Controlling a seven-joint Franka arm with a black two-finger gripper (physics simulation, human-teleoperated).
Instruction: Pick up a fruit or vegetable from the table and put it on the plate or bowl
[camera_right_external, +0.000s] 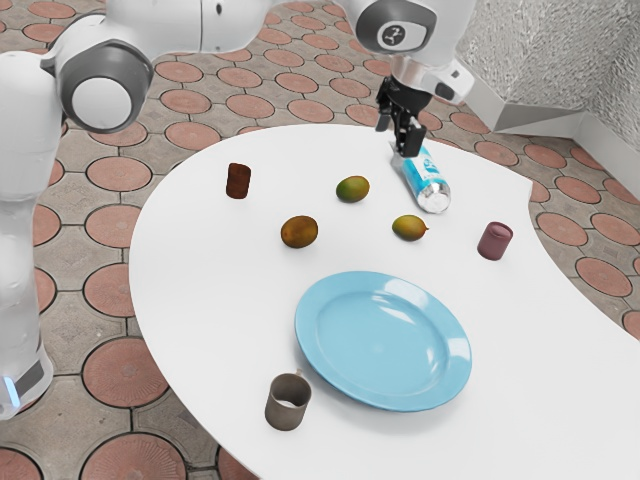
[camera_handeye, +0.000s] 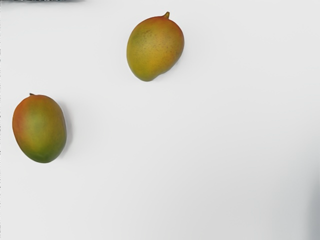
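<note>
fingers (camera_right_external: 409, 140) hide one end of the bottle (camera_right_external: 428, 182); label unreadably small

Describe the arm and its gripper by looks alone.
The arm is glossy white, built of rounded links with grey rings at the joints and a pale round cap on one. A blue light glows low on its base. The gripper is black, angular and narrow.

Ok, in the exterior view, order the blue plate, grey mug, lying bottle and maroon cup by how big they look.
1. blue plate
2. grey mug and bottle: about alike; the mug sits nearer the camera, so I won't rank them.
3. maroon cup
</note>
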